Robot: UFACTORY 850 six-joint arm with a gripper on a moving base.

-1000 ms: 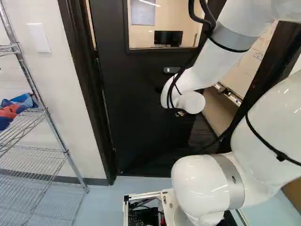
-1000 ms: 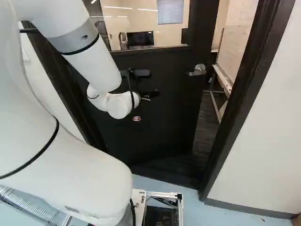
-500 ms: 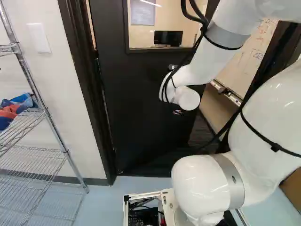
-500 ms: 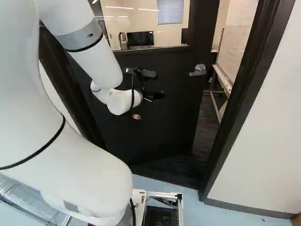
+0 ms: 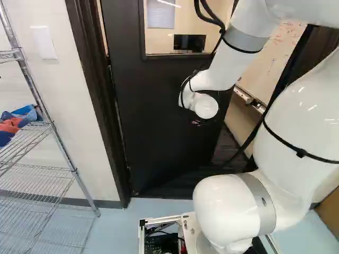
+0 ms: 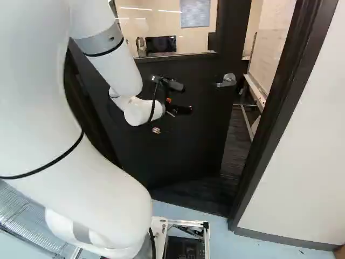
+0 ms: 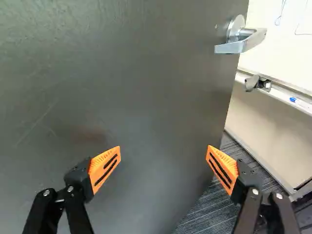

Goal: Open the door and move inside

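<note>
jaws (image 6: 178, 107) spread wide, released, facing the door (image 6: 188, 145), while the wire rack (image 5: 32, 173) holds a blue-and-red bundle (image 5: 11, 125)

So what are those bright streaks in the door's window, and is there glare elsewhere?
Both base views: probably lights reflected in the window; left base view: small glints on the white arm; wrist view: soft sheen on the door.
</note>
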